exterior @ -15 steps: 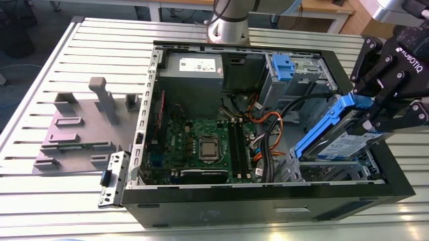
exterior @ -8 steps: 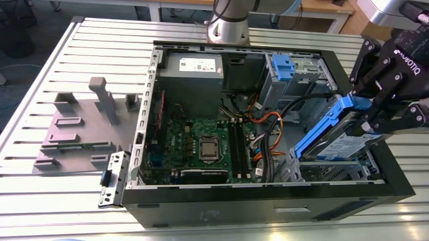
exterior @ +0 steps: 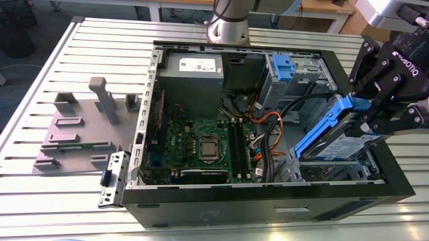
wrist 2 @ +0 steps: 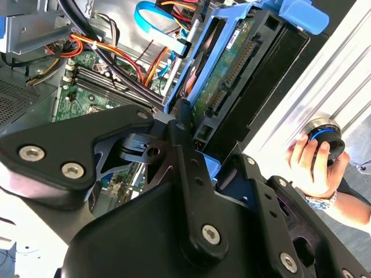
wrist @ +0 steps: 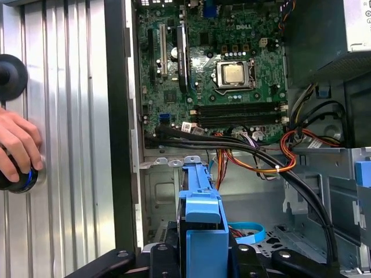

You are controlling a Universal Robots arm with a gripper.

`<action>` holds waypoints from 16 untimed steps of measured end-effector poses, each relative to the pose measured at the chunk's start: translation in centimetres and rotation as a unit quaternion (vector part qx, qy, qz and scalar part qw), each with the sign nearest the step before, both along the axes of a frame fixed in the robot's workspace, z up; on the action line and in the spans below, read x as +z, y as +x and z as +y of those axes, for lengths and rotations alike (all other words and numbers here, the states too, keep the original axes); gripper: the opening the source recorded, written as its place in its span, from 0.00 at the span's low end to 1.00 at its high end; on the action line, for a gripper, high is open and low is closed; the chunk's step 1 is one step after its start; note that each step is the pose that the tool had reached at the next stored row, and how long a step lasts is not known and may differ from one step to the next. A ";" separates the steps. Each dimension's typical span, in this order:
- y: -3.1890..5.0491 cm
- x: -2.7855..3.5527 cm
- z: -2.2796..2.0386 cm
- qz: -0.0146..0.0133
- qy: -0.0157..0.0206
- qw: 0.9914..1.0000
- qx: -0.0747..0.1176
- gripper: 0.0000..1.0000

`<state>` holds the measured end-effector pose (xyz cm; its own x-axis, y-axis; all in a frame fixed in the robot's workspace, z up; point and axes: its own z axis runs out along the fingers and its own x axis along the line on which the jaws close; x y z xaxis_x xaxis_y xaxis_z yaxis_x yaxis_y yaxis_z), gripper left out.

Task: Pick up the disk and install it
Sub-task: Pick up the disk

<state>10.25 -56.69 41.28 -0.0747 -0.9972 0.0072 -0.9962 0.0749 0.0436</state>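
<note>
Between the fingers of the pincer sits the disk, clamped by its blue carrier frame; the jaws are drawn in tight on that frame and hold nothing else. It hangs tilted, labelled face turned sideways, with its low end dipping into the open computer case at the corner directly under the pincer, just above the metal drive cage and, as far as I can judge, not yet resting in it. Seen from the wrist, the other face of the disk shows its green board and connector edge. Ahead of the pincer a bundle of orange and black cables crosses the case floor, between it and the motherboard farther on, and a flat blue cable lies close beside the fingers. Well off to one side of the pincer, outside the case wall, a person's hand rests on a round black knob on the slatted table. By my reading the pick-up is done and the installing step is in hand. Seating the disk would call for levelling it to the cage's rails, keeping its connector end clear of the nearby cables, and a straight push until the carrier catches
</note>
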 end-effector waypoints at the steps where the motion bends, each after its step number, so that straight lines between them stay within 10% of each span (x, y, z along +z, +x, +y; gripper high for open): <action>1: 0.00 -0.02 0.00 0.000 0.000 1.000 0.000 0.36; 16: 0.00 -0.28 0.00 0.000 0.000 1.000 0.000 0.36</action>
